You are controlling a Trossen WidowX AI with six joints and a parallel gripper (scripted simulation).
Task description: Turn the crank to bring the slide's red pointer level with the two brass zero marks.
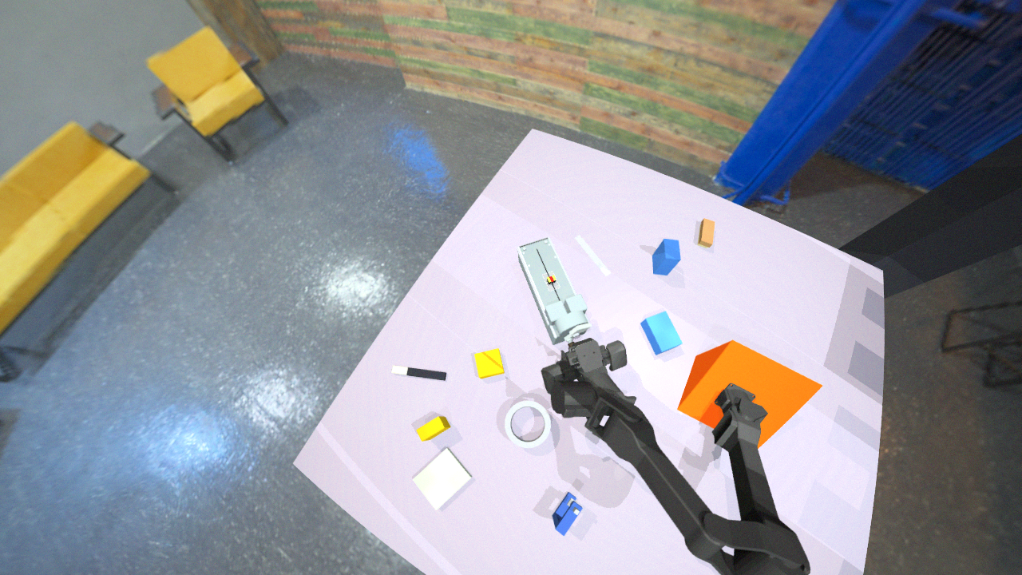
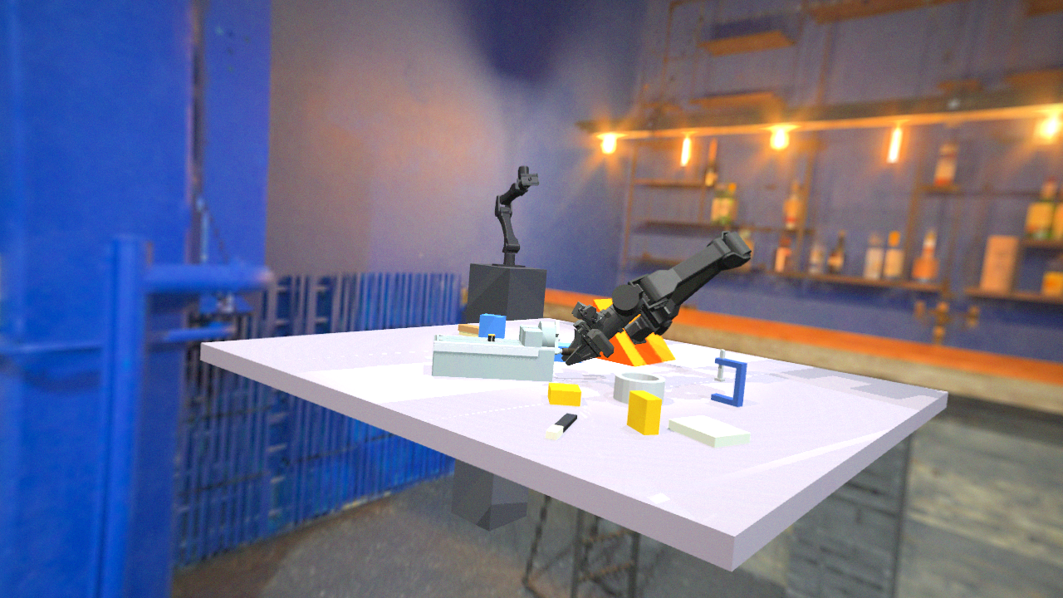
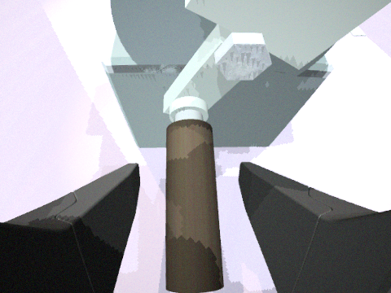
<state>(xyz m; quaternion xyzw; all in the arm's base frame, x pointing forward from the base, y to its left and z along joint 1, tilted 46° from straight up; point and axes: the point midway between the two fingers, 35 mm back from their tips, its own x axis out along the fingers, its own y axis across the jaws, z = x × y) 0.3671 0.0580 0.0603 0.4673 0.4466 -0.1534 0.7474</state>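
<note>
The grey machine (image 1: 532, 275) (image 2: 490, 365) (image 3: 240, 126) stands on the table. Its crank arm (image 3: 199, 77) slopes down to a brown handle (image 3: 189, 195), which points toward me. My gripper (image 2: 568, 357) (image 3: 189, 172) is partly open, with one finger on each side of the handle. The wrist view shows a gap between the handle and each finger. In the top view the fingertips are hard to make out against the machine's crank end. The red pointer (image 1: 551, 280) shows small on top of the slide, close to yellow brass marks; their exact alignment is too small to tell.
A yellow block (image 1: 489, 363) (image 2: 564, 394) and a white ring (image 1: 508, 424) lie left of the arm. A light blue block (image 1: 660, 332) and a large orange wedge (image 1: 778, 386) lie to its right. A blue clamp (image 1: 565, 514) (image 2: 738, 384) stands farther off.
</note>
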